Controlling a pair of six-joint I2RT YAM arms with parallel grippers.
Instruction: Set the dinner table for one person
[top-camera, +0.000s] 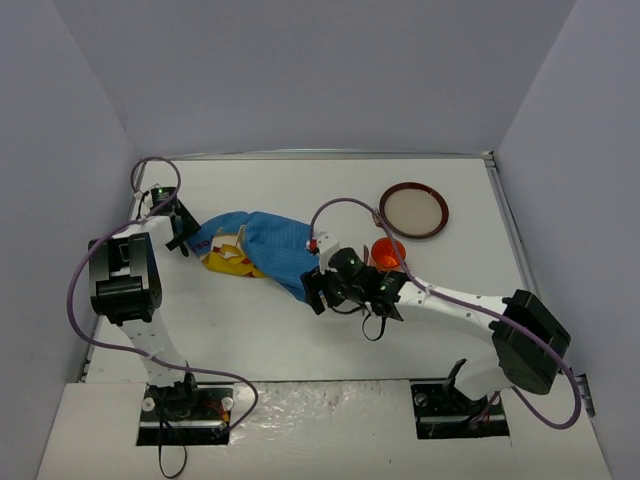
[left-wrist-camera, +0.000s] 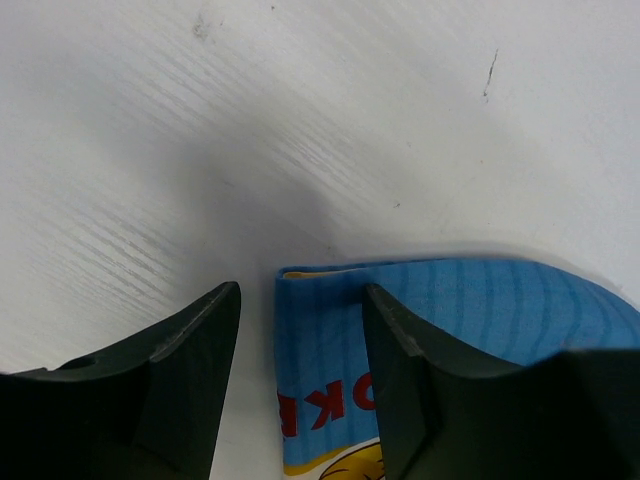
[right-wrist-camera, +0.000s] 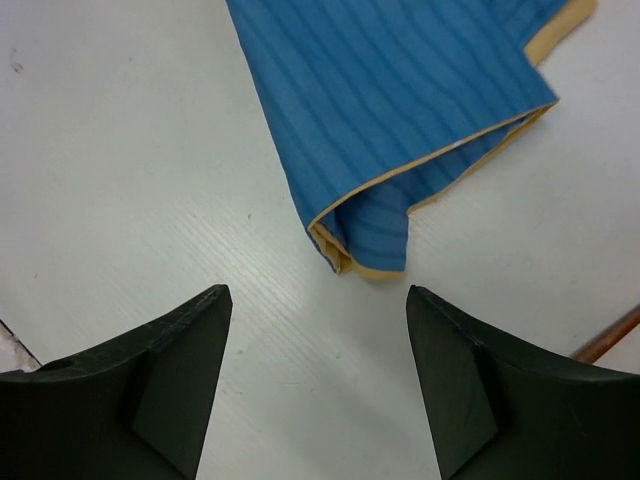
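Observation:
The white dinner table (top-camera: 330, 190) bears a crumpled blue placemat (top-camera: 262, 248) with yellow trim and a yellow figure, left of centre. My left gripper (top-camera: 183, 238) is open at its left end. In the left wrist view my left gripper (left-wrist-camera: 302, 300) straddles a folded corner of the placemat (left-wrist-camera: 330, 340) with red letters. My right gripper (top-camera: 312, 293) is open at the placemat's right end. In the right wrist view my right gripper (right-wrist-camera: 318, 295) is just short of a folded corner of the placemat (right-wrist-camera: 400, 100) and holds nothing.
A round plate with a brown rim (top-camera: 413, 209) lies at the back right; a brown utensil handle shows in the right wrist view (right-wrist-camera: 610, 340). An orange cup (top-camera: 388, 252) stands beside the right arm's wrist. Grey walls enclose the table on three sides.

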